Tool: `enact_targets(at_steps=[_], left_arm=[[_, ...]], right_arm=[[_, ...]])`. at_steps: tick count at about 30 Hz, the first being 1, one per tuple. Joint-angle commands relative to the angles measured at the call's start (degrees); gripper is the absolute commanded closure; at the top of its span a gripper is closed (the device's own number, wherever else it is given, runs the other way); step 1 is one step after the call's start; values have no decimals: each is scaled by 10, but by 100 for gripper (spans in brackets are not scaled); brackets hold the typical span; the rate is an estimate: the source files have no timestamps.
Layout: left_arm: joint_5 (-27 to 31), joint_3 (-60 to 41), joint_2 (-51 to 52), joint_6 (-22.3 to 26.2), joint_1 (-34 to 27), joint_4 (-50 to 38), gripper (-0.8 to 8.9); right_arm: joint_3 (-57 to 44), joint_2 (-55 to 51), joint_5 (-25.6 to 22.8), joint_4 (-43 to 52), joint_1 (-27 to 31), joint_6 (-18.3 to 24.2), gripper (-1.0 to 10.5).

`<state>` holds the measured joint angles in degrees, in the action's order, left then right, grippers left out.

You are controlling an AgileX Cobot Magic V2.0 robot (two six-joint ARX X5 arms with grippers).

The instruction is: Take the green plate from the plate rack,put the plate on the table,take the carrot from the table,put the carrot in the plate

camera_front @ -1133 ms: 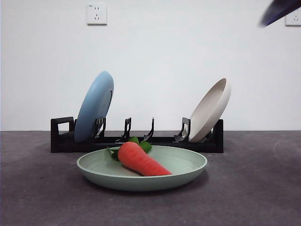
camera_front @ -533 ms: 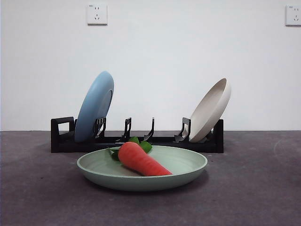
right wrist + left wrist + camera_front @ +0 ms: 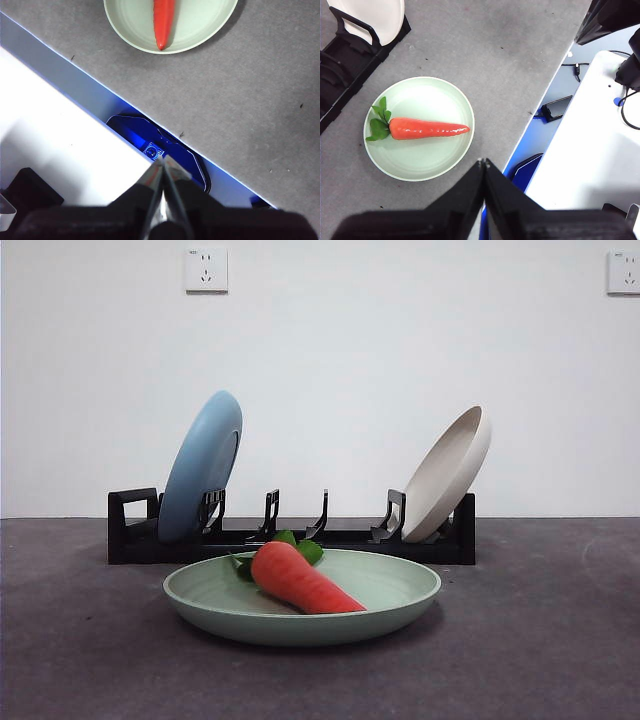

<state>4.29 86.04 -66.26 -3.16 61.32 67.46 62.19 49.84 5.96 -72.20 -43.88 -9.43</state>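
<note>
The green plate lies flat on the table in front of the plate rack. The carrot lies in the plate, leaves toward the rack. Both show in the left wrist view, plate and carrot, and partly in the right wrist view, plate and carrot. My left gripper is shut and empty, high over the table's near edge. My right gripper is shut and empty, pulled back past the table's edge. Neither arm shows in the front view.
A light blue plate leans in the rack's left end and a beige-white plate in its right end. A white surface and cables lie beyond the table's edge.
A dark arm tip at the front view's top right corner has left the picture. The plate and carrot have not moved.
</note>
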Motion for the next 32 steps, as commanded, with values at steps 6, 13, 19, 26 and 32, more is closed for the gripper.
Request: enact_targets(at_steps=[6,13,19,26,32], left_arm=[[0,-2,0,-2,2,-1,817],[4,-1,4,0,1,-2,817],[64,-2,37,88,-75,-114,817],[-102,-51,110,109,-301,-338,817],[-145,-212,216,109,-454,-497,817]], right_arm=[[-1,0,-1,2,-1,3,946],[-1,0,-1,2,-1,3,946],[-1,0,-1,2,-1,3,946],[-1,-2,-1,2,-1,3,946],[-1,-2,-1,2,-1,3,946]])
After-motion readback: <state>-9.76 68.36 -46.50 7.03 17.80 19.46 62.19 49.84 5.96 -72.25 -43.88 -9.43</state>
